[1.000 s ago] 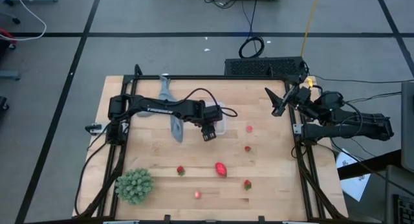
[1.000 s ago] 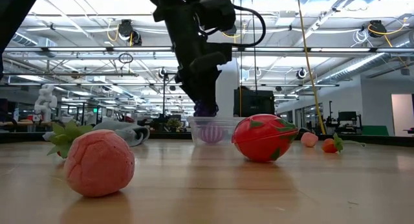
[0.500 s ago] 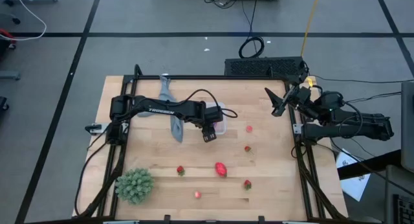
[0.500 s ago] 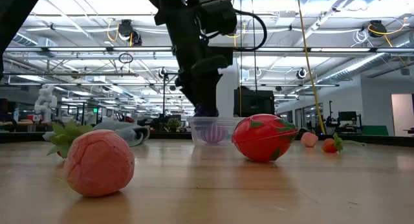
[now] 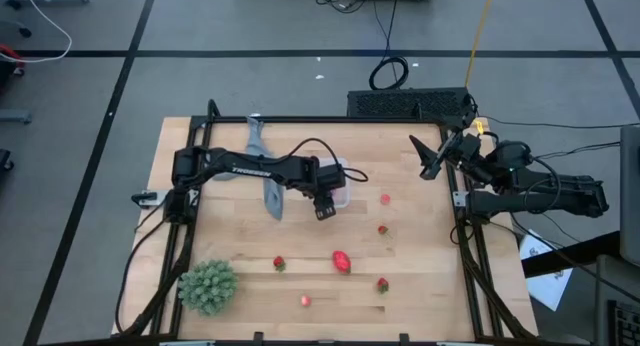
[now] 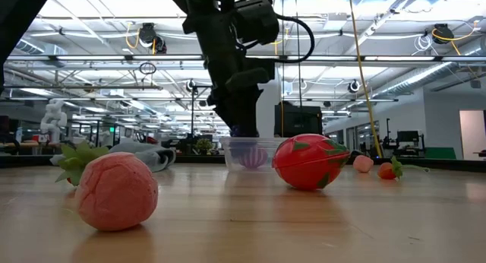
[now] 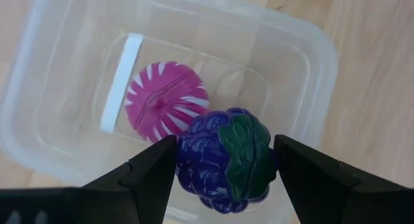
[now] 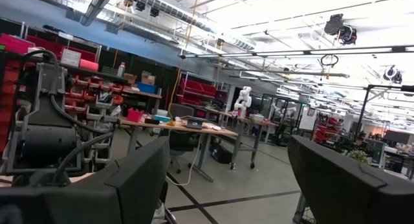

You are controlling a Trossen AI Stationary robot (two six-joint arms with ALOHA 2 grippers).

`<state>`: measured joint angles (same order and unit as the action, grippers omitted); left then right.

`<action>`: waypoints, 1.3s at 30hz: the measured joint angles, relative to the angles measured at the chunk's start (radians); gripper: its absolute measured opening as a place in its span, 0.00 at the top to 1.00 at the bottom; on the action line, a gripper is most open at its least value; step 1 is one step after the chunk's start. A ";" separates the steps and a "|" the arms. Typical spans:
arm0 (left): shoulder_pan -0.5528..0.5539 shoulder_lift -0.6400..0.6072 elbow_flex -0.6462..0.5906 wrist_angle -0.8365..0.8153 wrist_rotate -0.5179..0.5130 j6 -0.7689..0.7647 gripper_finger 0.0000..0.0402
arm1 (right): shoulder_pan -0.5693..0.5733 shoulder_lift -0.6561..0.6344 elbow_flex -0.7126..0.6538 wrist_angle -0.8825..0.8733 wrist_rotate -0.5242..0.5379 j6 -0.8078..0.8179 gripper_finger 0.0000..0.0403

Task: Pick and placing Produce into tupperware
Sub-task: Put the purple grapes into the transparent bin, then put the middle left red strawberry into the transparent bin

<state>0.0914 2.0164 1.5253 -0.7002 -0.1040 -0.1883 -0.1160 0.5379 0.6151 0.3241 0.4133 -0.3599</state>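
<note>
My left gripper (image 5: 325, 198) hangs over the clear tupperware (image 7: 304, 49), shut on a dark blue-purple berry fruit (image 7: 228, 159) with a green leaf cap. A magenta white-striped fruit (image 7: 165, 101) lies on the tupperware's floor. On the table lie a larger red-pink fruit (image 5: 342, 261) and several small red berries, such as one (image 5: 385, 198) and another (image 5: 279, 263). In the low view a pink fruit (image 6: 116, 191) sits nearest. My right gripper (image 5: 430, 158) is open and empty, raised at the table's far right corner. My left gripper pinches the blue-purple fruit's two opposite sides (image 7: 187, 160) between its two fingers (image 7: 152, 169), from above, pointing down. The fruit is held over the tupperware's floor, its green leaf cap (image 7: 244, 146) facing up.
A large green spiky ball (image 5: 208, 286) sits at the near left corner. A grey cloth (image 5: 268, 176) lies under the left arm, left of the tupperware. Bare wood spreads across the table's middle and right.
</note>
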 joint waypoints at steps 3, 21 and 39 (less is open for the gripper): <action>0.000 0.018 0.000 -0.003 0.001 -0.006 0.36 | 0.000 0.000 0.000 0.000 0.000 0.000 0.23; 0.000 0.018 0.000 0.005 -0.017 -0.005 0.30 | 0.000 0.000 0.000 0.000 0.000 0.000 0.23; 0.000 -0.112 0.000 0.013 -0.107 0.055 0.14 | 0.000 0.000 0.000 0.000 0.000 -0.005 0.23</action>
<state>0.0914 1.9047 1.5249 -0.6876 -0.2111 -0.1329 -0.1162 0.5381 0.6151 0.3239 0.4133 -0.3649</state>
